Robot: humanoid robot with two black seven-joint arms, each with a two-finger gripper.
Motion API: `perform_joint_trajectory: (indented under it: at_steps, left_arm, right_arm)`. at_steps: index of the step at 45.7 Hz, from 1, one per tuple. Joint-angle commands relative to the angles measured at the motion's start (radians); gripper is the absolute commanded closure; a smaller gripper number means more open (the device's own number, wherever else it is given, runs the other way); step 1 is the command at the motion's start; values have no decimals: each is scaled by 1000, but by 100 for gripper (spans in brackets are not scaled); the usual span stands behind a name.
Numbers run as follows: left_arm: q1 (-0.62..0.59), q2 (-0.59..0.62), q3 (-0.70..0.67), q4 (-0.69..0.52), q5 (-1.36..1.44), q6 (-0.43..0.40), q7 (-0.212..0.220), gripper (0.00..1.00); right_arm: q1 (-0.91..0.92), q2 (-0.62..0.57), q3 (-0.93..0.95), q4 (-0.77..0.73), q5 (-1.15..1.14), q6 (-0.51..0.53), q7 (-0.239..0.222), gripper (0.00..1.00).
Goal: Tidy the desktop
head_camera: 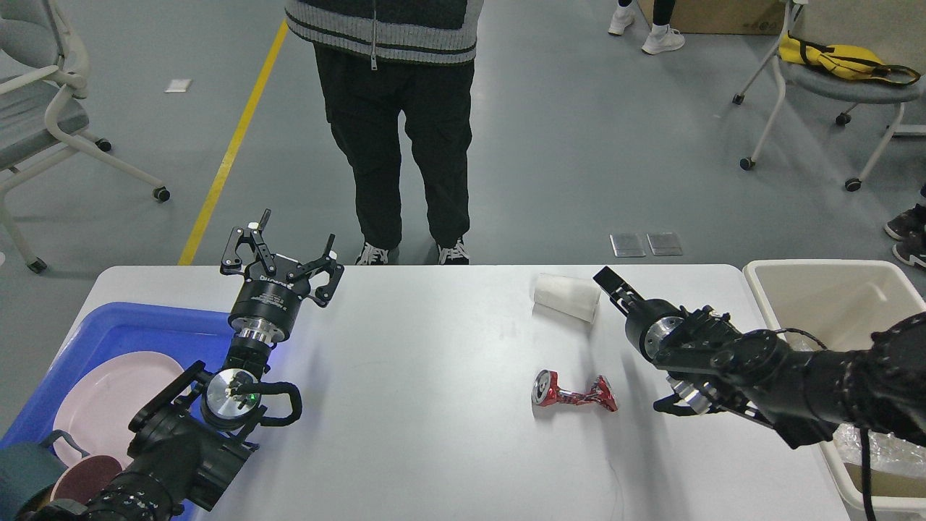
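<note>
The right gripper is reaching just beside the toppled paper cup near the desktop's far edge, its axis running left-right; whether its fingers are parted, I cannot tell.

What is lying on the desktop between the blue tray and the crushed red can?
Nothing lies there: in the head view, the desktop is bare between the blue tray and the crushed can.

Crushed red can & white cup on desktop, apart.
</note>
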Motion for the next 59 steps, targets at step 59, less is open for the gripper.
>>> perform_joint_trajectory:
  at_steps: [59]
  left_arm:
    - [0,1,0,0,0,1,0,3]
  right_arm:
    - [-195,236,-117,-443,-180,6,94,29]
